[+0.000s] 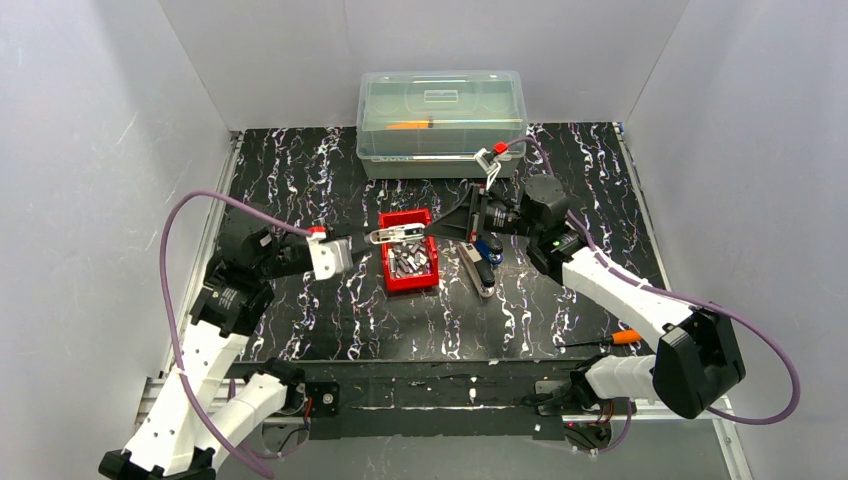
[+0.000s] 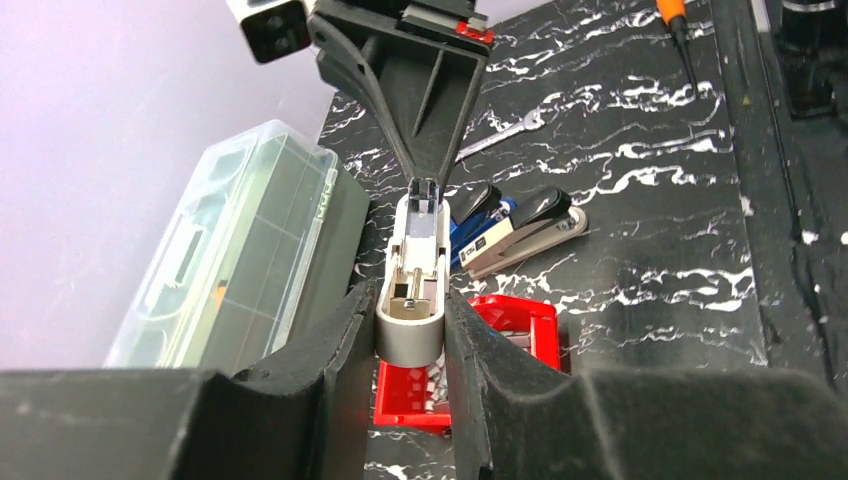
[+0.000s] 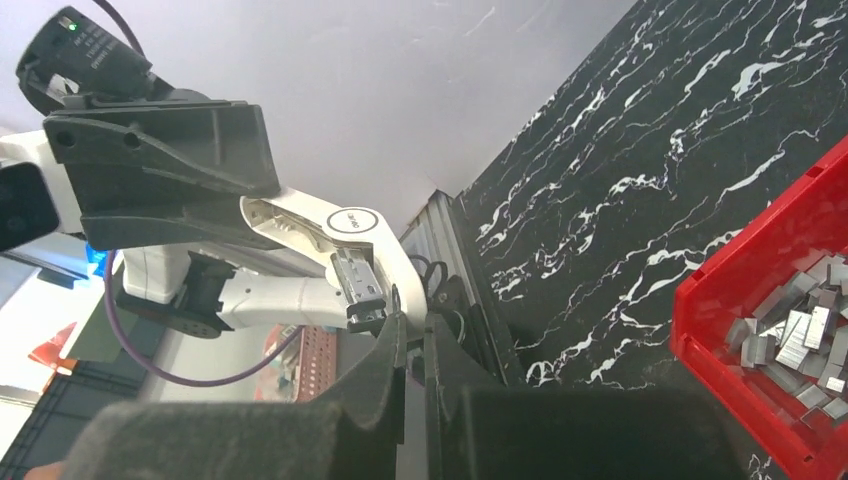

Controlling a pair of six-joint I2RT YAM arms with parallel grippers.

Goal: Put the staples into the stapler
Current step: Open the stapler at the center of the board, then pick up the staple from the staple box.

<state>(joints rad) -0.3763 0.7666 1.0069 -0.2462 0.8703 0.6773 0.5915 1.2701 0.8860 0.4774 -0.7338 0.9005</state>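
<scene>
Top view high behind, wrist views close, opposed, all sharing red bin [image 1: 409, 284]

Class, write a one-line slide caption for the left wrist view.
Left hand grips a white stapler above the red bin; right hand pinches its far end.

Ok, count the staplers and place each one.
3. The white stapler is held in the air over the red bin; the blue stapler and the black stapler lie together on the table beside it. None seems hidden.
</scene>
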